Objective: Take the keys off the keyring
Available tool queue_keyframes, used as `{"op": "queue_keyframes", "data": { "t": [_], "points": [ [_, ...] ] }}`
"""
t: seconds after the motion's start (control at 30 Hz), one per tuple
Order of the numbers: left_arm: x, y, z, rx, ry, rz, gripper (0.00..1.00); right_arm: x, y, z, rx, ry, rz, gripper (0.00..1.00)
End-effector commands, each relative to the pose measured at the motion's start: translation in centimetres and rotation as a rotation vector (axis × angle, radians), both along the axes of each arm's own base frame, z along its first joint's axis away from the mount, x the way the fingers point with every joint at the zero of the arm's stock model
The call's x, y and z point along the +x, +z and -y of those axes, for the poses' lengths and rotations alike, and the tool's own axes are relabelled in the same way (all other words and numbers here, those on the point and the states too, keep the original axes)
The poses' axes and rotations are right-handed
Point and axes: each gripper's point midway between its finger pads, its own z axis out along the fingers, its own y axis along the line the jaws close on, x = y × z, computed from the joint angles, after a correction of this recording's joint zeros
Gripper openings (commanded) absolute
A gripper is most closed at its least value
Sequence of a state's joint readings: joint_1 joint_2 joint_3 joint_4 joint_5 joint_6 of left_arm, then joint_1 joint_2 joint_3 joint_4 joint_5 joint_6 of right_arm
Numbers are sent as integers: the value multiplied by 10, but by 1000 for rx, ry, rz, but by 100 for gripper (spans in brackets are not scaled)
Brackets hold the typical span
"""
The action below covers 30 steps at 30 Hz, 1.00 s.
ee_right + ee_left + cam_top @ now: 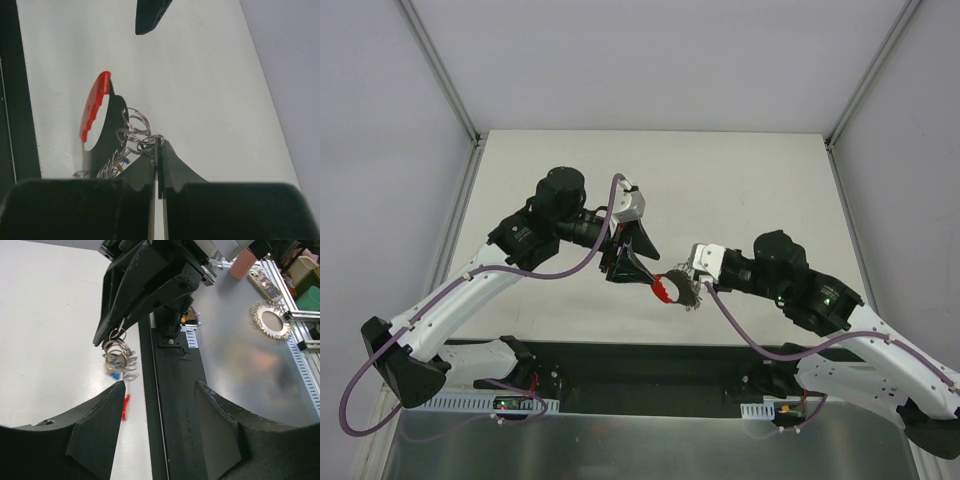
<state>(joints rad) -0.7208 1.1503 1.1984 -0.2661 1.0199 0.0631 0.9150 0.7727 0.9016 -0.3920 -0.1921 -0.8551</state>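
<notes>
Right end effector [158, 141] clamps keyring [134, 121] (keys [114, 164] hang downward).

white table [750, 180] w/ grey walls [650, 60] round it, alu posts [438, 68] at back corners.

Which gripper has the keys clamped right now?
The right gripper: its jaws are shut on the keyring, and the keys hang from it. The left gripper stands open and holds nothing.

My left claw [160, 387] had open room over the far bench [720, 170]; straight ahead my right claw [111, 335], pinching the keyring [136, 129] with its dangling keys [120, 362], barred the way.
</notes>
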Motion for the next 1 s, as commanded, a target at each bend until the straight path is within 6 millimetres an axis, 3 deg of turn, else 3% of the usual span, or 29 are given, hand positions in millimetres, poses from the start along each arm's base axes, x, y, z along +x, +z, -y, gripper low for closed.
{"op": "queue_keyframes", "data": {
  "t": [0.0, 0.37, 0.77, 0.97],
  "points": [
    [-16, 14, 3, -67, -108, 16, 57, 4, 44, 1, 27, 51, 197, 1],
    [-16, 19, 25, -90, -139, -2, 54, 9, 62, -9, 60, 71, 245, 1],
    [-12, 0, 48, -38, -90, -41, 52, 7, 73, -7, 103, 62, 260, 1],
    [3, -10, 58, -4, 2, -50, 51, 9, 75, -6, 145, 35, 265, 1]
  ]
}}
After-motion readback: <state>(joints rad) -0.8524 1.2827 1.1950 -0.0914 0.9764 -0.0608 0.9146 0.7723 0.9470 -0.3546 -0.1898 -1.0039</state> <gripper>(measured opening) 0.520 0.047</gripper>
